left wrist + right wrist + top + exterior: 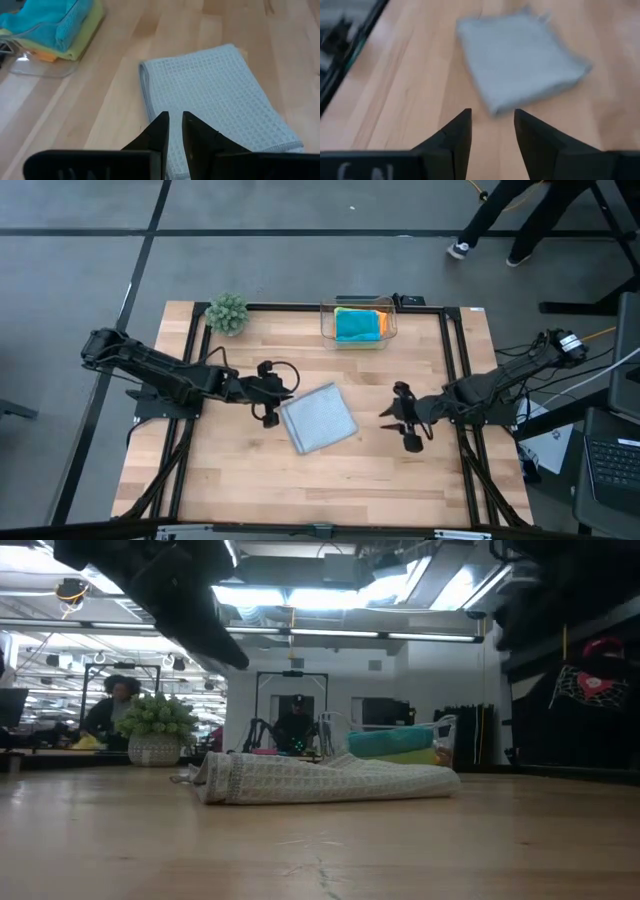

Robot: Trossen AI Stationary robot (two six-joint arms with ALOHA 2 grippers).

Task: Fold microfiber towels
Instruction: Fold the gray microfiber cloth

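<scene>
A light grey microfiber towel (319, 418) lies folded into a flat rectangle in the middle of the table, also in the low view (325, 780). My left gripper (274, 404) hovers over the towel's left edge, its fingers (175, 120) close together with a narrow gap and nothing between them. My right gripper (405, 424) stands open to the right of the towel (520, 60), clear of it. Turquoise, orange and lime green towels (357, 325) lie stacked in a clear box at the far edge.
The clear plastic box (387, 330) sits at the table's far edge, right of centre. A small green plant (227, 313) stands at the far left corner. Bare wood (330, 480) spreads between the towel and the near edge. A person's legs (490, 225) show beyond the table.
</scene>
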